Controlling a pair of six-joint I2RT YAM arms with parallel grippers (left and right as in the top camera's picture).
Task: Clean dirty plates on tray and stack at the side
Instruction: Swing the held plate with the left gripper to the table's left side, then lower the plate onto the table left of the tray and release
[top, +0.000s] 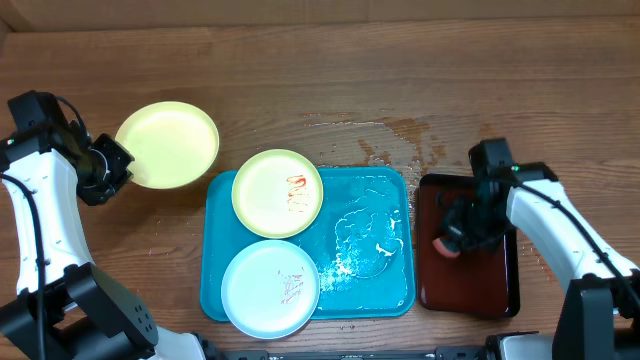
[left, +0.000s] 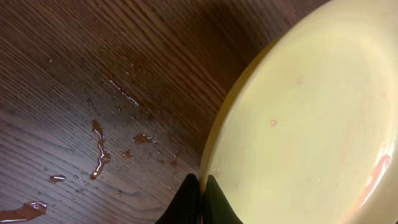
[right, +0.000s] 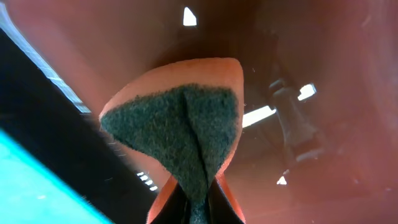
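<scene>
Plates lie in two places. One yellow-green plate (top: 168, 144) is at the upper left of the overhead frame, off the turquoise tray (top: 375, 290), its rim pinched in the closed left gripper (left: 200, 199). A red-smeared yellow-green plate (top: 277, 192) and a pale blue-white plate (top: 270, 288) sit on the tray's left half. At right, the right gripper (top: 455, 238) clamps a sponge (right: 180, 118) over the dark red-brown tray (top: 495, 280). Water spots the wooden table (left: 74, 93).

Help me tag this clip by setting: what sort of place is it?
Probably a robot test bench staged for dishwashing, not a real kitchen: a wooden table, smeared plates on a blue tray, a sponge, no sink in view.
</scene>
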